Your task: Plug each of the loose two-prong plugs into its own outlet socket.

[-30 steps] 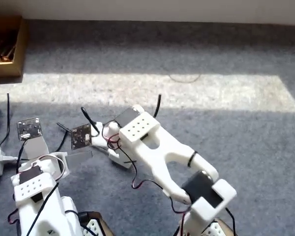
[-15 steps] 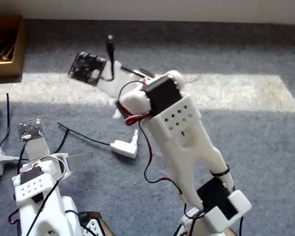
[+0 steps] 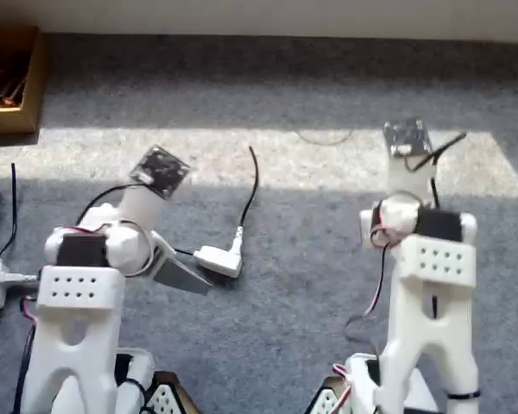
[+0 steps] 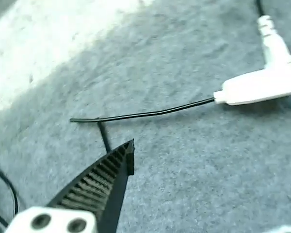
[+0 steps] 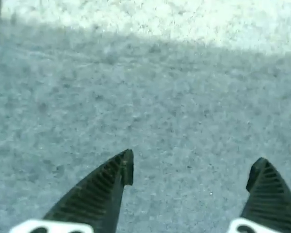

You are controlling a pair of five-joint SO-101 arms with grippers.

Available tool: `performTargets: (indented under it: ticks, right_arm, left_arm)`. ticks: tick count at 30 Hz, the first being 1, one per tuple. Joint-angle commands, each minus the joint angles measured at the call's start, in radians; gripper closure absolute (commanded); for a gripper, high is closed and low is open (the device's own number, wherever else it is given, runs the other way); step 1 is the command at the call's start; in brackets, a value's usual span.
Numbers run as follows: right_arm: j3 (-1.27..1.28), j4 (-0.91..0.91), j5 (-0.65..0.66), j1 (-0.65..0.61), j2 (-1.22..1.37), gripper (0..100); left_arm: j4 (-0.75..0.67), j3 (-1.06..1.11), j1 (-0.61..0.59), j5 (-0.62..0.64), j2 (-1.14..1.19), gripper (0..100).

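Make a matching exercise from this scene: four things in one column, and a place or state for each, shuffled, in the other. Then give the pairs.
Things
1. white plug
2. right pincer
3. wooden box
4. left pincer

Places or states
A. open, over bare grey carpet
B. at the far left edge of the high view
C. close beside the white plug
D. lying on the carpet, with a black cord attached

Pairs: 1-D, 2-A, 3-B, 4-C
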Motion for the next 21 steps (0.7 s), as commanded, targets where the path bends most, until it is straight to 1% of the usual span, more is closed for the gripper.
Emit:
performTargets:
  ticks: [1,3,5,8,11,13,15,21]
  right_arm:
    - [0.489,-0.157,0.031,0.004,-0.318,64.6]
    - [0.607,-0.188,0.035,0.01,-0.45,64.6]
    - [0.633,-0.166,0.035,0.025,-0.552,64.6]
    - [0.641,-0.143,0.034,0.025,-0.631,64.6]
    - [0.647,-0.153,0.035,0.025,-0.641,64.6]
    - [0.647,-0.153,0.035,0.025,-0.641,64.6]
    - [0.647,-0.153,0.035,0.025,-0.641,64.6]
    - [0.648,-0.153,0.035,0.025,-0.641,64.6]
  left_arm:
    - [0.015,-0.065,0.114,-0.121,0.156,48]
    - [0.015,-0.101,0.16,-0.193,0.251,54]
    - [0.015,-0.147,0.211,-0.233,0.331,58]
    - [0.017,-0.231,0.275,-0.267,0.42,57]
    - [0.015,-0.298,0.306,-0.299,0.496,57]
    - [0.006,-0.332,0.312,-0.321,0.553,57]
    - [-0.032,-0.349,0.312,-0.324,0.615,57]
    - [-0.12,-0.351,0.305,-0.325,0.803,58]
